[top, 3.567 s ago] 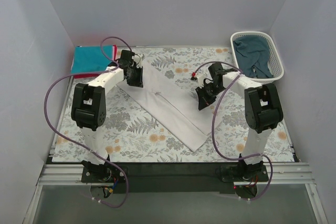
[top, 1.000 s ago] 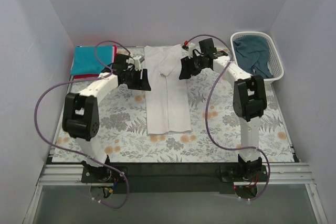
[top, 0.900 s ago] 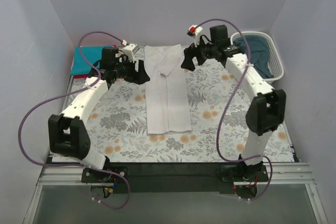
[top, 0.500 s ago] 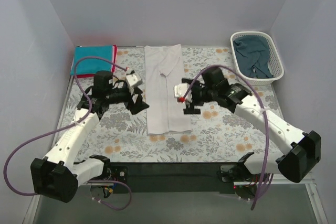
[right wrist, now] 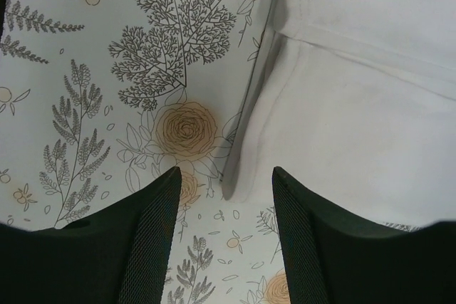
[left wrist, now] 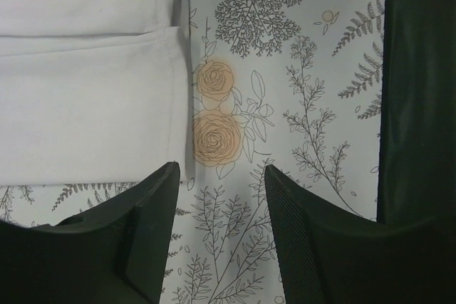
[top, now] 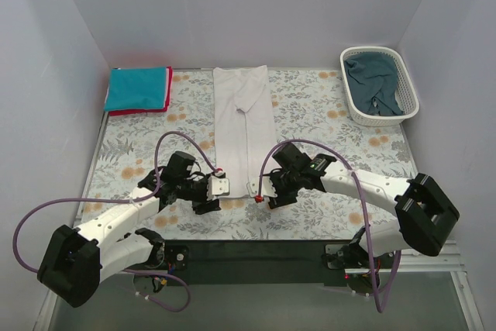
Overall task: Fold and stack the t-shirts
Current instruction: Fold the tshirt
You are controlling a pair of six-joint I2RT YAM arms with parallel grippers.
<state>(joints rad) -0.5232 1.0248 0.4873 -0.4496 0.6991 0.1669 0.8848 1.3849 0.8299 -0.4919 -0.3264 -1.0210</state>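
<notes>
The white t-shirt (top: 244, 118) lies folded into a long narrow strip down the middle of the floral tablecloth (top: 325, 114). My left gripper (top: 212, 196) hangs low at its near left corner. In the left wrist view the white t-shirt (left wrist: 85, 105) ends just beside the left fingertip, and the left gripper (left wrist: 222, 169) is open over bare cloth. My right gripper (top: 273, 194) is at the near right corner. It is open (right wrist: 226, 170), with the corner of the white t-shirt (right wrist: 356, 119) lying between the fingertips. A teal t-shirt (top: 136, 87) lies folded on a red one (top: 167, 97).
A white slatted basket (top: 409, 87) stands at the back right with a dark blue-teal t-shirt (top: 372, 81) crumpled inside. The teal and red stack sits at the back left corner. Purple cables loop off both arms near the table's front edge.
Both arms have swept from the shirt's middle down its sides to its near corners. Both sets of jaws have opened. Earlier still, the shirt lay diagonally.
</notes>
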